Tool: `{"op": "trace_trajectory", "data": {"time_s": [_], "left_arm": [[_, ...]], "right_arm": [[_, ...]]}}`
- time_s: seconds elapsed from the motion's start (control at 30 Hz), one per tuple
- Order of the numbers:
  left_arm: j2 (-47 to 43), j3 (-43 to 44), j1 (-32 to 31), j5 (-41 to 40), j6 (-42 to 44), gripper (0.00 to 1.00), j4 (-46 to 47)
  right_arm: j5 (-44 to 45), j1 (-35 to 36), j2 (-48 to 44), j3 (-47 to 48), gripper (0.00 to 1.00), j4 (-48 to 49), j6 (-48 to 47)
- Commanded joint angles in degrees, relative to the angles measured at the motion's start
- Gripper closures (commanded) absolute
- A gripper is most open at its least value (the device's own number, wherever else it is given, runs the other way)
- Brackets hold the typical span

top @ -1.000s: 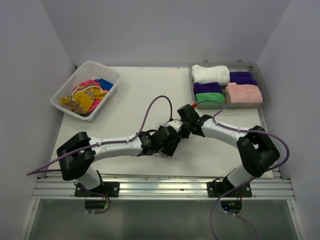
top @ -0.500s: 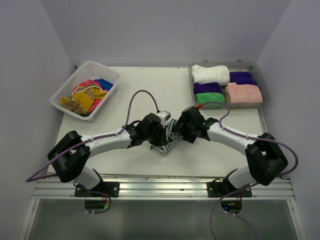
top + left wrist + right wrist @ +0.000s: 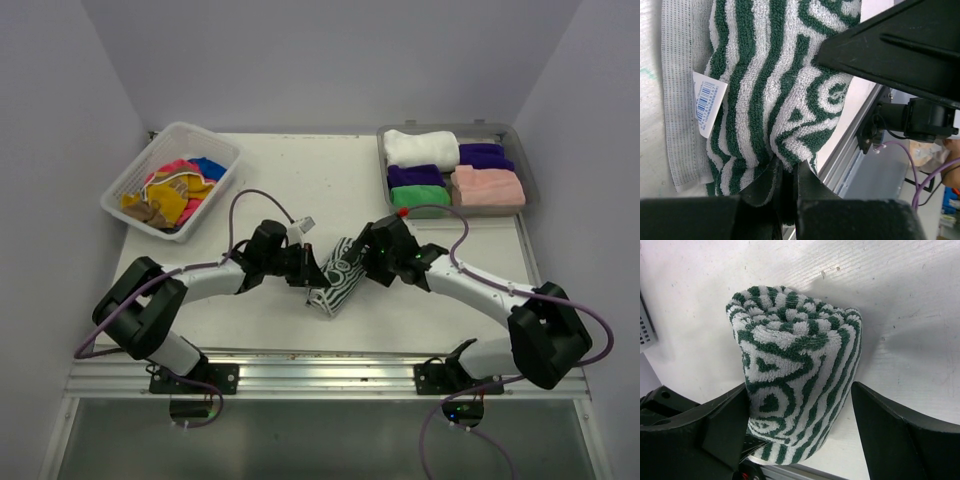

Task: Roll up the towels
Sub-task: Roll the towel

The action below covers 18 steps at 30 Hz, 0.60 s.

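Note:
A dark green-and-white striped towel (image 3: 337, 284) lies rolled up on the table between the two arms, near the front edge. My left gripper (image 3: 311, 268) is shut on a fold at the roll's edge (image 3: 790, 155); in the left wrist view the towel (image 3: 760, 75) fills the frame, and its white label (image 3: 707, 102) shows. My right gripper (image 3: 361, 265) stands open around the roll (image 3: 795, 365). Its left finger (image 3: 725, 430) touches the cloth and its right finger (image 3: 900, 435) stands apart from it. More towels (image 3: 175, 190) lie loose in the basket.
A white lattice basket (image 3: 125, 180) sits at the back left. A grey tray (image 3: 524, 175) at the back right holds rolled towels, among them a white one (image 3: 420, 148) and a pink one (image 3: 488, 187). A metal rail (image 3: 320, 375) runs along the near edge.
My left gripper, which hid much of the towel before, has tilted and more of the roll now shows. My left gripper has shut on the towel's edge. The right gripper has opened.

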Motion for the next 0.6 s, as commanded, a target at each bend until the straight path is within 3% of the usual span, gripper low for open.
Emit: {"op": "trace_trajectory", "data": {"time_s": [0.0, 0.27, 0.57], "left_arm": [[1.52, -0.82, 1.79, 5.26, -4.19, 1.0, 5.08], [2.49, -0.56, 2.41, 5.17, -4.28, 1.0, 3.94], [3.55, -0.56, 3.11, 7.19, -4.19, 1.0, 4.29]], "right_arm": [[0.25, 0.21, -2.7, -1.16, 0.18, 2.17, -1.79], [-0.53, 0.12, 0.2, -1.25, 0.18, 3.31, -1.7], [-3.78, 0.21, 11.0, 0.07, 0.2, 9.46, -0.03]]}}
